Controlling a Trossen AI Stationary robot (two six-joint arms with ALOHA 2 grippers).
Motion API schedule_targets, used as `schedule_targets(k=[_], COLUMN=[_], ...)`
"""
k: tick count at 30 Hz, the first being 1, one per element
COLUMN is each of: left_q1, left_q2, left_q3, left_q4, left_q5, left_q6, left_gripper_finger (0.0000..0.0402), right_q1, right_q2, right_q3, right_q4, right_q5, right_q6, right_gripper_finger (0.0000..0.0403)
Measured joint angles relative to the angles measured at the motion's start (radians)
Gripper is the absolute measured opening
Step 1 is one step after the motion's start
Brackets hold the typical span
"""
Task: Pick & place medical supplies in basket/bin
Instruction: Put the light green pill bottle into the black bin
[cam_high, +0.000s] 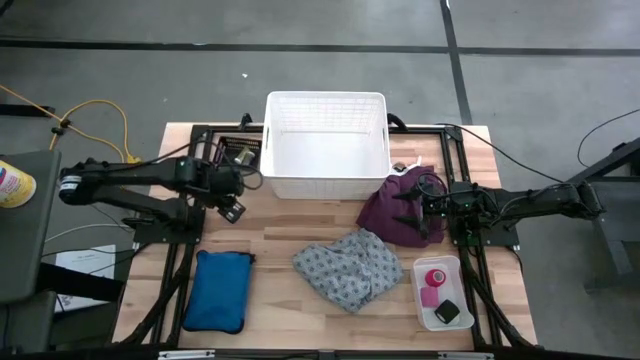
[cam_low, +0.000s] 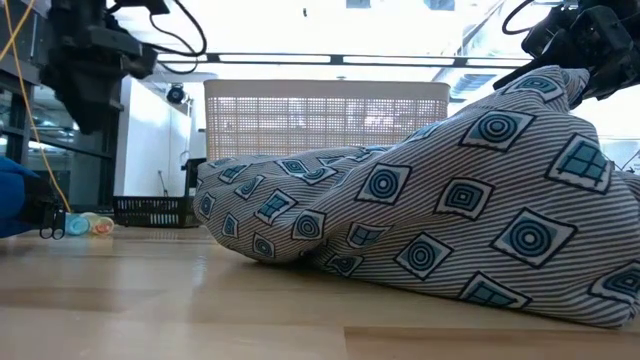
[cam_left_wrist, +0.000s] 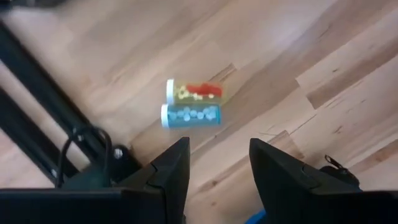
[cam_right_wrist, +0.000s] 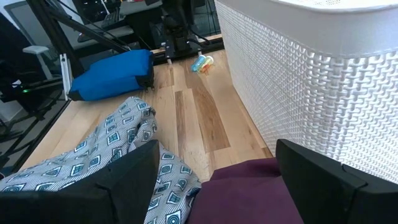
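Two small clear bottles (cam_left_wrist: 191, 107) lie side by side, touching, on the bare wood of the worktop (cam_high: 270, 320), one filled with pale blue-white pills, the other with red and yellowish ones. In the wrist picture they sit just beyond the left claw (cam_left_wrist: 219, 163), whose dark fingers (cam_left_wrist: 171, 168) stand apart above the wood, holding nothing. From overhead this left claw (cam_high: 232, 195) hangs near the front left corner of the white basket (cam_high: 327, 185).

On the other side, a purple cloth (cam_high: 390, 212) is heaped against the basket's right front corner. The right claw (cam_high: 412, 210) is over that cloth with its fingers spread wide; whether they touch the fabric cannot be told. A grey patterned cloth (cam_high: 348, 268) lies crumpled near the worktop's middle, just in front of the purple one, and fills most of the low view.

Near the front right corner, a clear tray (cam_high: 428, 315) holds a pink tape roll (cam_high: 434, 279) and, beside it, a small black block (cam_high: 448, 312). A blue pouch (cam_high: 218, 290) lies flat at the front left, well apart from the cloths.
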Motion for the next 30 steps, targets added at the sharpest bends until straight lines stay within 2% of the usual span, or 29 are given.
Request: schedule_targets(k=[7,18,30], left_q1=[-0.038,-0.083,-0.088], left_q2=[0.023,0.144,0.149], left_q3=[0.0,-0.001,-0.001], left_q4=[-0.016,-0.013,-0.008], left_q5=[0.0,-0.002,-0.022], left_q6=[-0.083,-0.072,-0.092], left_gripper_finger=[0.016,0.016,0.016], right_q1=[0.0,0.0,0.0], right_q2=[0.0,0.0,0.0], right_q3=[0.0,0.0,0.0], right_q4=[0.0,0.0,0.0], right_q5=[0.0,0.0,0.0], right_q6=[0.0,0.0,0.0], right_gripper_finger=[0.0309,0.0309,0.0309])
